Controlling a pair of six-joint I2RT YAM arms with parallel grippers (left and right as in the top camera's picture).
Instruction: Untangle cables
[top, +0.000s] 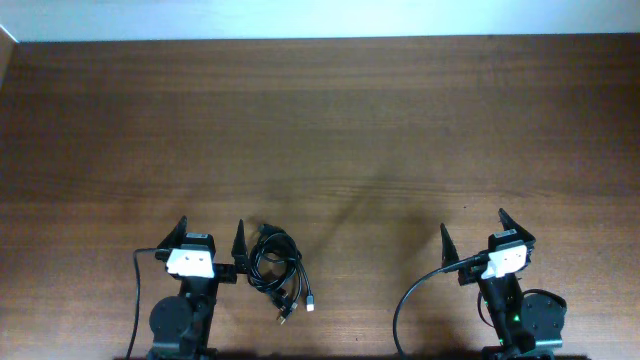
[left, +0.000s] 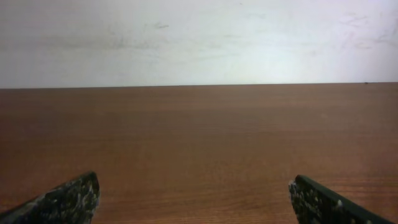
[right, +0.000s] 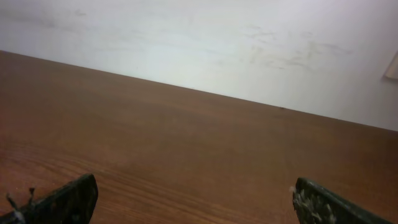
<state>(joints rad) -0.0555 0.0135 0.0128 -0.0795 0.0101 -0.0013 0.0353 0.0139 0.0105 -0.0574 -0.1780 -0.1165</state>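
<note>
Left claw (top: 210, 236): spread wide, pinching nothing, lower left of overhead frame, tips toward the top edge. Left wrist view, same claw (left: 194, 180): one dark fingertip (left: 68, 199) in each lower corner, bare wood between.

Right claw (top: 477, 233): spread wide, pinching nothing, lower right of overhead frame. Right wrist view, same claw (right: 195, 180): a fingertip (right: 62, 202) in each lower corner.

Cables (top: 275, 262): thin black cords in one loose tangle of loops, flat on the counter (top: 320, 120), lower centre-left of overhead frame. Just beside the left claw's inner finger; touching or not, cannot tell. Ends trailing toward the bottom edge, among them a silver-white plug (top: 311, 303). Well apart from the right claw.

Pale wall (left: 199, 37) beyond the counter's far edge.
</note>
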